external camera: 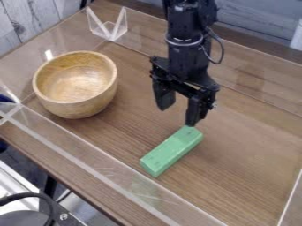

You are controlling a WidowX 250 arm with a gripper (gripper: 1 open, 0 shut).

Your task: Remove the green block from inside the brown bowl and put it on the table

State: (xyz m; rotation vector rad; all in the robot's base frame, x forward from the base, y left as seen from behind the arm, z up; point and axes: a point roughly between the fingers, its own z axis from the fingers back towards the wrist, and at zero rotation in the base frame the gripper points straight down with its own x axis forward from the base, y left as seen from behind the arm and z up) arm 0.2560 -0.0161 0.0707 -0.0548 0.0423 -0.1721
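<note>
The green block lies flat on the table, toward the front, pointing diagonally from lower left to upper right. The brown bowl stands at the left with nothing inside it. My gripper hangs from the black arm above the block's far end, clear of it. Its two dark fingers are spread apart with nothing between them, so it is open.
Low clear acrylic walls run along the table's front and left edges. A clear acrylic corner piece stands at the back. The dark arm rises over the table's middle.
</note>
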